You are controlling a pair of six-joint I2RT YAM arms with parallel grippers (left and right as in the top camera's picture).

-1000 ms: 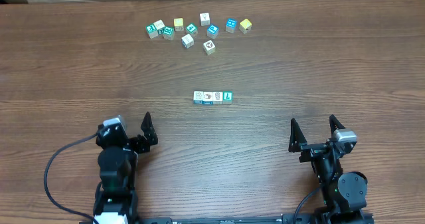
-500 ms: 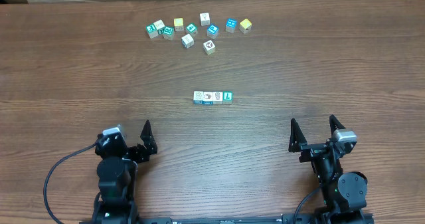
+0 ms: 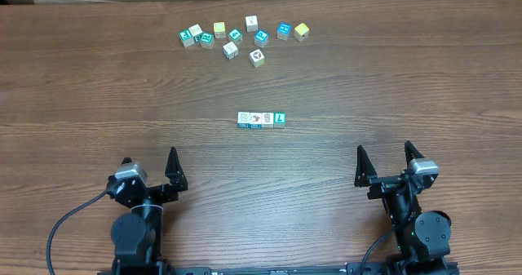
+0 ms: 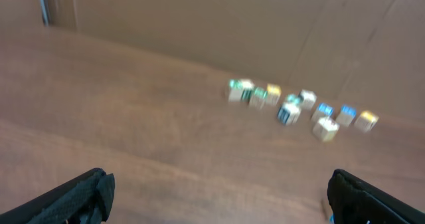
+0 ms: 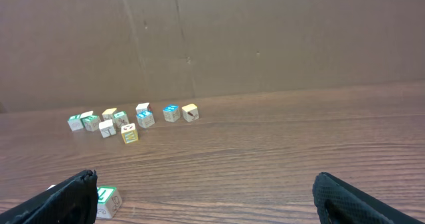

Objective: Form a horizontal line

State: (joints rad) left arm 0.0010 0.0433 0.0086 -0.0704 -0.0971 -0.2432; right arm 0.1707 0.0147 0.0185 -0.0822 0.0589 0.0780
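The horizontal line [image 3: 262,119] is a row of four tiny cubes at the table's middle: three white-faced with teal sides, then a teal-green one with a white L [image 3: 280,118] at its right end. That L cube shows at the lower left of the right wrist view [image 5: 106,201]. My left gripper [image 3: 149,162] is open and empty at the front left, well short of the row. My right gripper [image 3: 385,157] is open and empty at the front right. In the left wrist view my fingers [image 4: 219,194] frame bare wood; only the row's end shows there, at the lower right.
Several loose cubes [image 3: 242,37], white, teal and yellow, lie scattered at the far side of the wooden table [image 3: 391,79]. They also show blurred in the left wrist view [image 4: 299,108] and in the right wrist view [image 5: 129,121]. A brown cardboard wall [image 5: 265,31] stands behind the table.
My left arm has drawn back toward the front edge and turned left; its gripper stays open. The right arm and all cubes have not moved.
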